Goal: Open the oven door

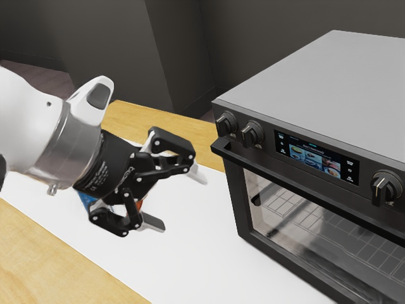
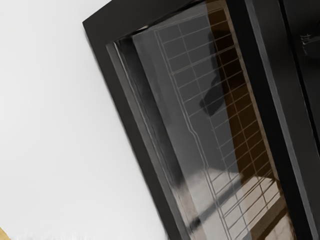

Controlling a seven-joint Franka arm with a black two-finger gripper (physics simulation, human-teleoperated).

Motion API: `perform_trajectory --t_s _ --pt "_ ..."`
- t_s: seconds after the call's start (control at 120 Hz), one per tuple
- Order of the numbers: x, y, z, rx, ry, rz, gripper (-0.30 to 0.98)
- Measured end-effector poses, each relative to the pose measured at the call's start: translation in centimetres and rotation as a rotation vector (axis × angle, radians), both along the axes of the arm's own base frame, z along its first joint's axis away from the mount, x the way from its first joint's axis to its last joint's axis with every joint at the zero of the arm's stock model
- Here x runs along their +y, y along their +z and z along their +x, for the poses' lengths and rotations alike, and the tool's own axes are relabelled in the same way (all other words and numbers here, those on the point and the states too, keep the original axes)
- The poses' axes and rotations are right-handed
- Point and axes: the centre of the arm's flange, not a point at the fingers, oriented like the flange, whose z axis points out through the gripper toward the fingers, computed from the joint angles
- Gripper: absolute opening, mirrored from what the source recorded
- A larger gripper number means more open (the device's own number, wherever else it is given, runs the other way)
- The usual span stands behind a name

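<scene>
The white arm point(image 1: 31, 123) enters from the exterior view's left, above the worktop point(image 1: 44, 244), and slopes down toward the oven point(image 1: 323, 76). Its end effector point(image 1: 178, 199) is spread wide, empty and apart from the oven door point(image 1: 242, 206), which stands shut to the exterior view's right, its handle point(image 1: 253, 164) across the top. Blue and orange patches behind the end effector are mostly hidden. The exterior view's right edge cuts off the oven; reflections blur the rack point(image 2: 192, 90) behind the glass.
</scene>
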Motion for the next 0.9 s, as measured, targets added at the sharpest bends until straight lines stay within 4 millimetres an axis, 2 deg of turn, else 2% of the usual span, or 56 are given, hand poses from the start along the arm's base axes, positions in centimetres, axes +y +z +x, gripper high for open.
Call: perform_trajectory --t_s 0.083,0.35,0.558,0.708,0.9 --pt "-0.7 -0.8 0.9 0.028 0.037 -0.031 0.68" --pt "-3.4 -1.4 1.1 0.051 0.134 -0.123 0.68" --pt "-4.7 -2.8 3.5 0.063 0.228 -0.141 0.68" --pt "-5.7 -2.6 5.1 0.048 0.273 -0.154 0.68" --pt "-5.8 -3.6 6.7 0.062 0.333 -0.180 0.68"
